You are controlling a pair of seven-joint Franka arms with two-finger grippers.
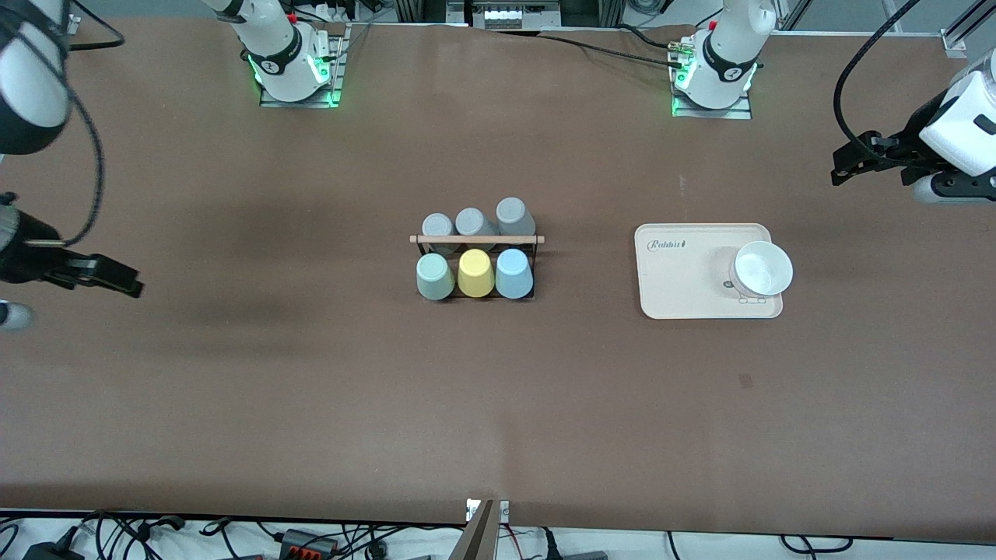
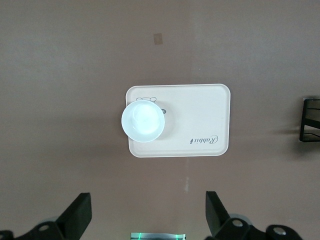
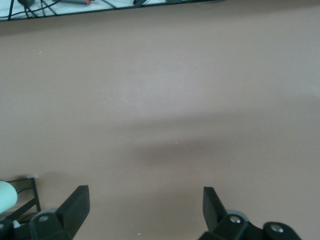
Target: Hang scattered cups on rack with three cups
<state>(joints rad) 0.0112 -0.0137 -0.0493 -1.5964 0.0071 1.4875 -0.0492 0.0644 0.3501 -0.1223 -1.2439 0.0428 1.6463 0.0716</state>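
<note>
The black wire rack [image 1: 477, 239] with its wooden rod stands mid-table. The pale mint-green cup [image 1: 434, 277] and the light blue cup [image 1: 513, 274] sit upside down on its row nearer the camera, with a yellow cup [image 1: 475, 273] between them. Three grey cups [image 1: 473, 222] fill the farther row. My left gripper [image 1: 844, 167] is open and empty over bare table toward the left arm's end. My right gripper [image 1: 128, 281] is open and empty over bare table toward the right arm's end. The right wrist view shows the open right gripper [image 3: 146, 200], the mint cup's edge [image 3: 6, 196] and a rack corner [image 3: 27, 192].
A cream tray [image 1: 677, 280] lies between the rack and the left arm's end, with a white bowl [image 1: 762, 268] on it. The left wrist view shows my left gripper [image 2: 148, 205], the tray [image 2: 200, 110], the bowl [image 2: 143, 121] and a rack corner [image 2: 311, 120].
</note>
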